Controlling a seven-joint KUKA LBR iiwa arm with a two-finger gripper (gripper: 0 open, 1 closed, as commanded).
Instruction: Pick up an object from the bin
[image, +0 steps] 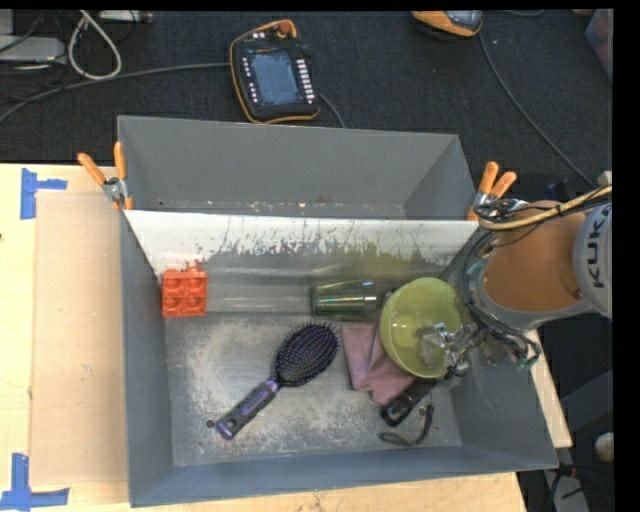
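My gripper (446, 347) is at the right side of the bin, at the right rim of a yellow-green bowl (412, 322). The bowl is tilted, with its hollow facing up and to the left. Under the bowl's left edge lies a pink cloth (365, 365). A black strap with a clip (406, 409) lies just below the gripper on the bin floor. Left of the bowl, a clear tumbler with a dark green end (343, 297) lies on its side along the back wall.
A purple hairbrush (285, 372) lies diagonally in the middle of the floor, its handle toward the front left. An orange toy brick (184, 292) sits in the back left corner. The arm, with its orange cover and cables, comes in over the right rim.
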